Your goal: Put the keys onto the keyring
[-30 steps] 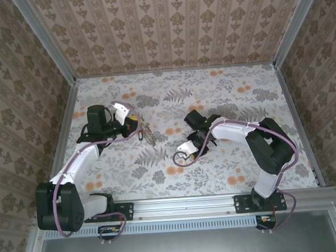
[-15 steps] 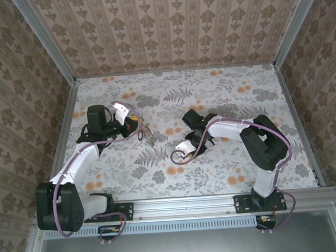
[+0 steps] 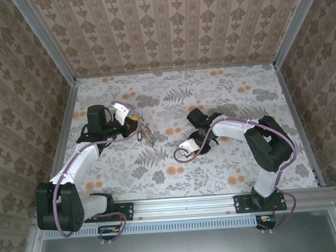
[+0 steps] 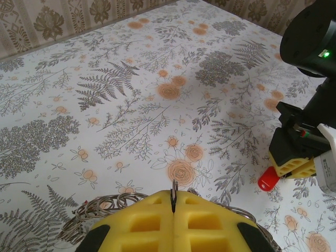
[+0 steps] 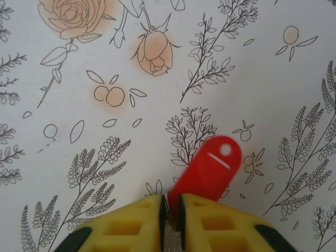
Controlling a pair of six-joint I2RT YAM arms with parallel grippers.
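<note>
The keyring is clamped by its rim in the closed left gripper at the table's left; mid-table, a red-headed key is between the fingers of the closing right gripper.

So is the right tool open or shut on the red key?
Not yet shut: the right tool is closing on the red key, whose head sticks out in front.

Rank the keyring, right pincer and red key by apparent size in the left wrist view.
1. Keyring, widest, though half hidden under the left pincer and nearest the camera.
2. Right pincer.
3. Key, smallest.
</note>
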